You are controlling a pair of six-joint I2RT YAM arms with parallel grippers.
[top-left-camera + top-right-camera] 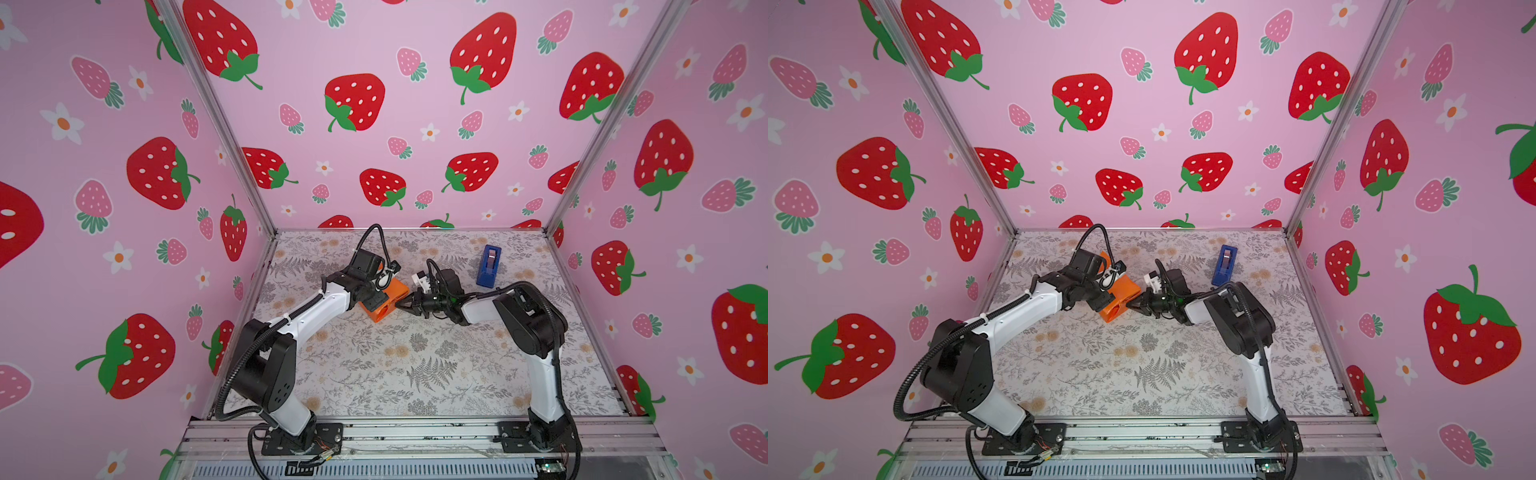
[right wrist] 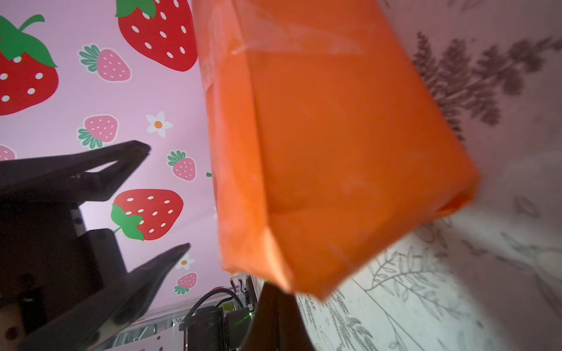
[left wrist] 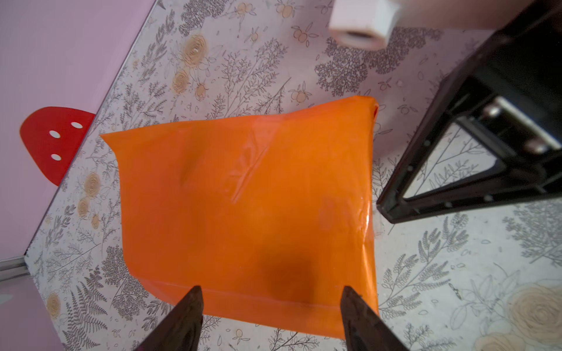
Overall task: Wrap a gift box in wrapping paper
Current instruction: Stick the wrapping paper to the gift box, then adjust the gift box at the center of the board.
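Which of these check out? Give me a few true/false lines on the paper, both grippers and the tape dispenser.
1. The wrapping paper lies flat and unfolded. False: it is folded into a box shape, orange face out.
2. The left gripper is open, above the paper. True.
3. The right gripper is wide open. False: it is shut, its tip at the paper's end.
4. The tape dispenser stands on the table, apart from the paper. True.

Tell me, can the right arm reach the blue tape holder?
Probably yes: the tape holder stands close by the right arm, nothing in between, though the right tool points away.
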